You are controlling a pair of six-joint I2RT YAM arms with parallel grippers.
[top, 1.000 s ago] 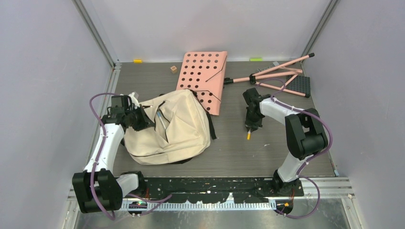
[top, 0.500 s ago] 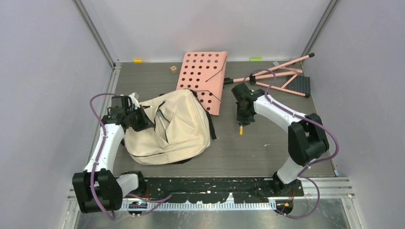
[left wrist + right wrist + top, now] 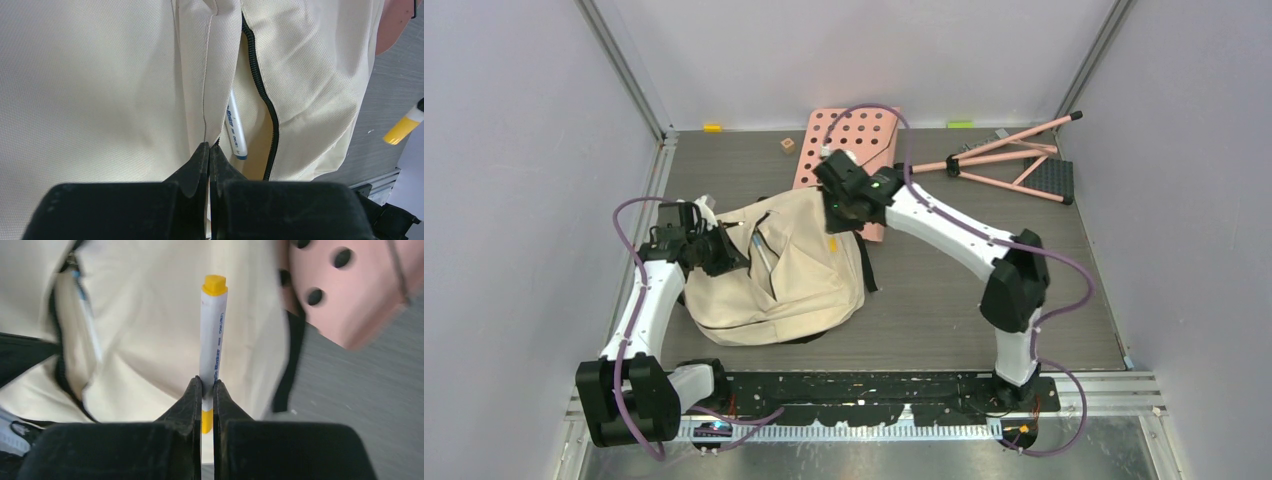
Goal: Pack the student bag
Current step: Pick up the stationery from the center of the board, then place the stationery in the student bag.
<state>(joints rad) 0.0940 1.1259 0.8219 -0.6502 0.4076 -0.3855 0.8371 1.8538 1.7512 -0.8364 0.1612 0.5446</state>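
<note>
The bag [image 3: 774,270] lies under the right gripper [image 3: 207,386], which clamps a marker [image 3: 212,335] over its far right corner. The left gripper [image 3: 209,149] pinches the bag's fabric on its left side.

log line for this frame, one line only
left gripper: shut on student bag pocket edge | right gripper: shut on yellow-capped marker, over bag | pocket: blue-tipped pen inside | stage: marker not yet in

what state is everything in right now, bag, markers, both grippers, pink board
student bag, lying down, zip open
blue marker, tucked inside the bag's opening
yellow marker, held over the bag
left gripper, shut on the edge of the bag's opening
right gripper, shut on the yellow marker
pink board, lying flat
</note>
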